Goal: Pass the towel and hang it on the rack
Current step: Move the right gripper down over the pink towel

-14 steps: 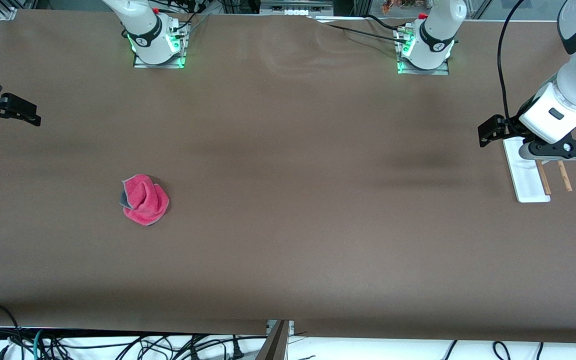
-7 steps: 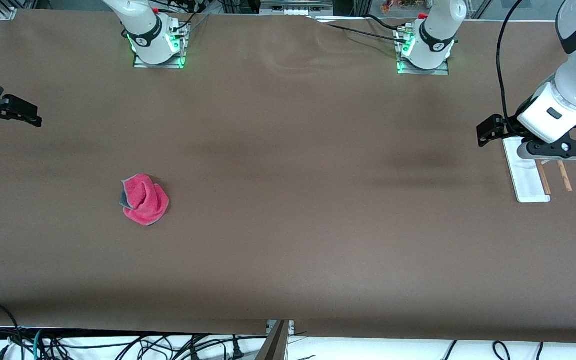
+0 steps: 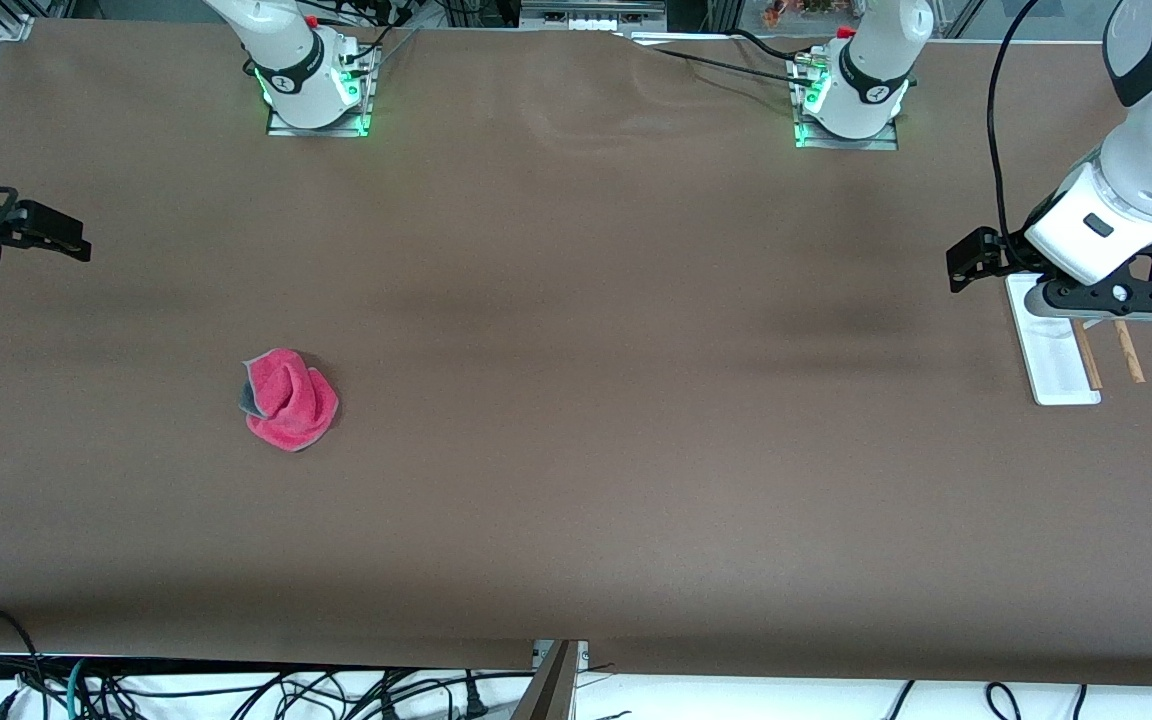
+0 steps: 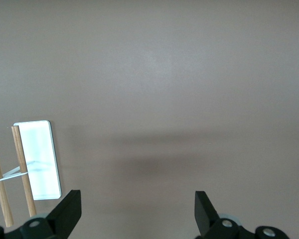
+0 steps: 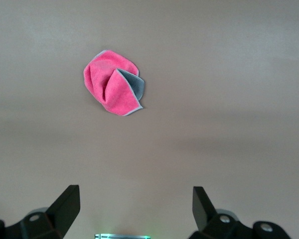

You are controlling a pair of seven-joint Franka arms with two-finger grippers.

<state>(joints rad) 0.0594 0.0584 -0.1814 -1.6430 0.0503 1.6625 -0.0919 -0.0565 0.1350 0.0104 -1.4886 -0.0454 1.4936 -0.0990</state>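
So far little has shifted: my right gripper (image 3: 61,240), wide open and empty, has crept toward the crumpled towel (image 3: 288,399) lying on the desk (image 3: 576,480). Left gripper (image 4: 134,209), open too, waits over the rack (image 3: 1061,360); no pickup yet.

My right end effector (image 5: 134,211) hangs over the desk (image 3: 576,400) at its own arm's end, fingers spread wide, with the towel (image 3: 288,399) lying apart from it, nearer the front camera. My left end effector (image 4: 137,214), also spread, hangs over the rack (image 3: 1066,350) at the left arm's end.
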